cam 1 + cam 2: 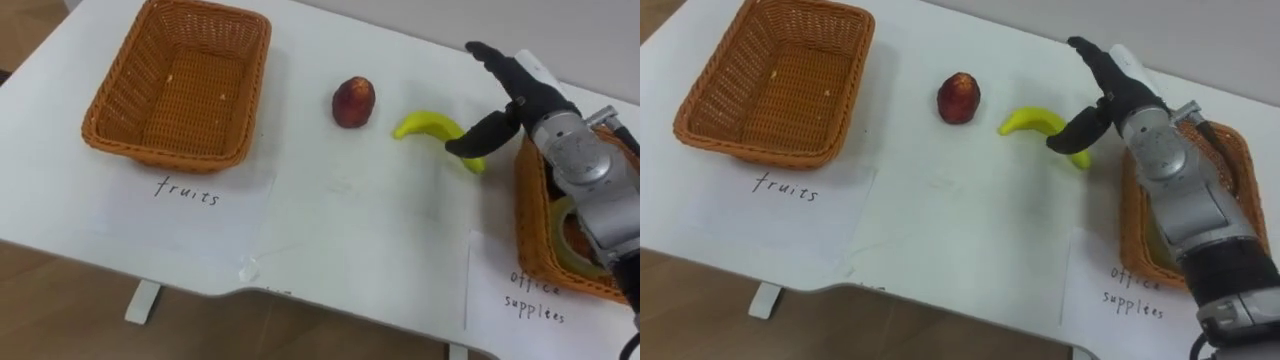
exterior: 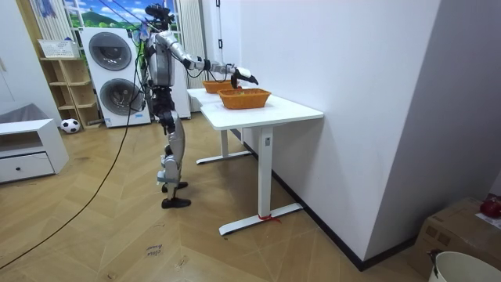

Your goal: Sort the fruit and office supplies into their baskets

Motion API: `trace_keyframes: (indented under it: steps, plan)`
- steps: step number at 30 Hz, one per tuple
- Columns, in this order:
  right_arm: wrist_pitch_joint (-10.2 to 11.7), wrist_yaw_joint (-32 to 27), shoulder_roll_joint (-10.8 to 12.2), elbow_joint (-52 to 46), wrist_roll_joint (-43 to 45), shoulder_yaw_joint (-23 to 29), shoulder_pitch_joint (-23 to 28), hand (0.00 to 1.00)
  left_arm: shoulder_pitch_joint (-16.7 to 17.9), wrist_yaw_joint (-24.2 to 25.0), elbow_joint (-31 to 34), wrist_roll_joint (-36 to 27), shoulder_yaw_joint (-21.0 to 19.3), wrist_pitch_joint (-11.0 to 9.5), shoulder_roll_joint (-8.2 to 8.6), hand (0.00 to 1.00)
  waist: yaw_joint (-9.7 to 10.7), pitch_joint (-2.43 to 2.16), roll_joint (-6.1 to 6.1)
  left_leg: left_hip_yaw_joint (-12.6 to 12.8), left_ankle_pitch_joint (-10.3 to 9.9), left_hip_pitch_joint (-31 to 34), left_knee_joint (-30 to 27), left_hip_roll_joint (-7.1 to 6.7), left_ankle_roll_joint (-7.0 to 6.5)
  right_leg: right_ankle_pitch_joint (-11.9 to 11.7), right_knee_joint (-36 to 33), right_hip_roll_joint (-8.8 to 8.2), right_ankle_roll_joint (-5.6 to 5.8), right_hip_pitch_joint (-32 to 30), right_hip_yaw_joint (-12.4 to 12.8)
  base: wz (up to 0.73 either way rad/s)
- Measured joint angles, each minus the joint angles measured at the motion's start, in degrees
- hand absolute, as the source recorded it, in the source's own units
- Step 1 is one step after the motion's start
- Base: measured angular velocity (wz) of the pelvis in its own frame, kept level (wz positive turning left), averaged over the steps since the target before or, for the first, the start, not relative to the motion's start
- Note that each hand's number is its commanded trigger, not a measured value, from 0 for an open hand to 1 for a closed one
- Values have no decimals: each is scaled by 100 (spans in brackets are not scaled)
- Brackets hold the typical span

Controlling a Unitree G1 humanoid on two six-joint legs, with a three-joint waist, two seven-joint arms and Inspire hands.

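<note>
A yellow banana (image 1: 432,127) lies on the white table (image 1: 330,210), with a red apple (image 1: 353,102) to its left. My right hand (image 1: 510,95) hovers just right of the banana's end, fingers straight and thumb spread, open and holding nothing. The fruits basket (image 1: 180,85) stands empty at the left, over a paper label (image 1: 187,190). The office supplies basket (image 1: 545,230) sits at the right under my right forearm, with a roll of tape (image 1: 572,240) inside. In the room view I stand at the table's long front side, right hand (image 2: 244,76) stretched over the baskets.
A paper label for office supplies (image 1: 530,295) lies at the table's front right edge. Mostly bare tabletop stretches between the two baskets. In the room view, washing machines (image 2: 117,74) and a shelf (image 2: 66,82) stand behind me, and a wall runs along the table's far side.
</note>
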State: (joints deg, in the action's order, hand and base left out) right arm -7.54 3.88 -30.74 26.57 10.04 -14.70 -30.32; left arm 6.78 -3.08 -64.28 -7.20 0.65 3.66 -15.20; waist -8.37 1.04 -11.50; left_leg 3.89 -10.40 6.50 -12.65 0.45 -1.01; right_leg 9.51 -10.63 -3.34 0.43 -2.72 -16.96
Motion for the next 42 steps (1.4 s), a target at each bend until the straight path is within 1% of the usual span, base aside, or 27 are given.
trace_keyframes:
  steps: [1, 4, 7, 11, 15, 18, 21, 23, 27, 29, 30, 31, 34, 37, 42]
  plan:
    - [1, 0, 0, 2, 73, 0, -17, 0, -2, 13, -1, 1, 2, 3, -14, 0, -2, -3, -15, -5, 0, 13, -5, 0, 0, 0, 0, -2, 0, -8, -36, 0]
    - [15, 0, 0, 79, 181, -20, -43, 0, -41, 70, -20, -3, 4, 6, -47, 0, -18, -6, -59, -20, 1, 19, -5, -5, 1, 0, 2, -2, 0, -9, -38, 1]
    - [13, 2, 0, 379, 181, -214, -121, 0, -48, 136, -16, -4, 16, 6, -124, 0, -22, -25, -123, -20, 2, 4, -3, -5, 1, 0, 2, -2, 0, 3, -34, 0]
    - [8, 51, 1, 679, 185, -355, -125, 0, -98, 153, -21, -4, 15, 6, -129, 0, -68, -21, -132, -20, 2, -9, -4, -13, 1, 0, 7, -10, 0, 19, -33, -1]
    - [5, 254, 1, 921, 201, -439, -139, 0, -143, 144, -68, -12, 17, 1, -129, 0, -168, -14, -123, -15, 2, -4, -2, -7, 1, 0, -3, -2, -1, 3, -23, -2]
    - [5, 323, 0, 1123, 201, -444, -260, 0, -198, 105, -213, -13, 23, -2, -129, 0, -189, -8, -116, -69, 10, 58, -5, -8, 5, -11, -6, 5, -19, -46, -25, 0]
    - [6, 325, -3, 1308, 203, -444, -383, 0, -186, 97, -222, -12, 24, -1, -130, 0, -228, -4, -124, -101, 14, 113, -5, -9, 7, -13, -1, 13, -22, -91, -35, 4]
    - [5, 324, -4, 1348, 212, -444, -422, 0, -193, 97, -218, -9, 24, -1, -131, 0, -254, 2, -135, -144, 19, 168, -10, -10, 14, -13, 0, 20, -22, -130, -44, 8]
    - [25, 323, -4, 1385, 285, -444, -451, 0, -201, 88, -216, -9, 18, -1, -134, 0, -306, 38, -167, -199, 26, 232, -18, -6, 23, -13, 11, 31, -22, -167, -44, 10]
    - [50, 314, -3, 1452, 396, -444, -485, 0, -217, 89, -215, -9, 17, -1, -134, 0, -310, 41, -176, -258, 27, 290, -23, -12, 24, -13, 9, 30, -22, -210, -44, 9]
    - [63, 312, 0, 1556, 393, -452, -571, 0, -245, 91, -215, -8, 24, -1, -133, 0, -329, 65, -178, -262, 27, 307, -24, -15, 24, -13, 12, 30, -22, -232, -40, 0]
    - [70, 292, 0, 1675, 398, -514, -686, 0, -252, 95, -216, -5, 25, -1, -134, 0, -332, 71, -172, -269, 27, 307, -24, -19, 25, -13, 16, 30, -22, -228, -41, 0]
    - [73, 251, -2, 1869, 405, -715, -897, 0, -319, 95, -217, -5, 20, -9, -147, 0, -355, 74, -171, -275, 27, 309, -18, -19, 24, -13, 32, 33, -22, -226, -39, 0]
    - [152, 253, -29, 1905, 402, -781, -921, 0, -391, 96, -214, -6, 22, -12, -147, 0, -456, 77, -179, -272, 27, 314, -19, -24, 25, -14, 95, 38, -23, -209, -43, -3]
    - [180, 253, -38, 1915, 399, -898, -958, 0, -410, 113, -212, -9, 30, -14, -147, 0, -475, 83, -171, -281, 30, 377, -77, -20, 29, -20, 96, 43, -33, -232, -50, 1]
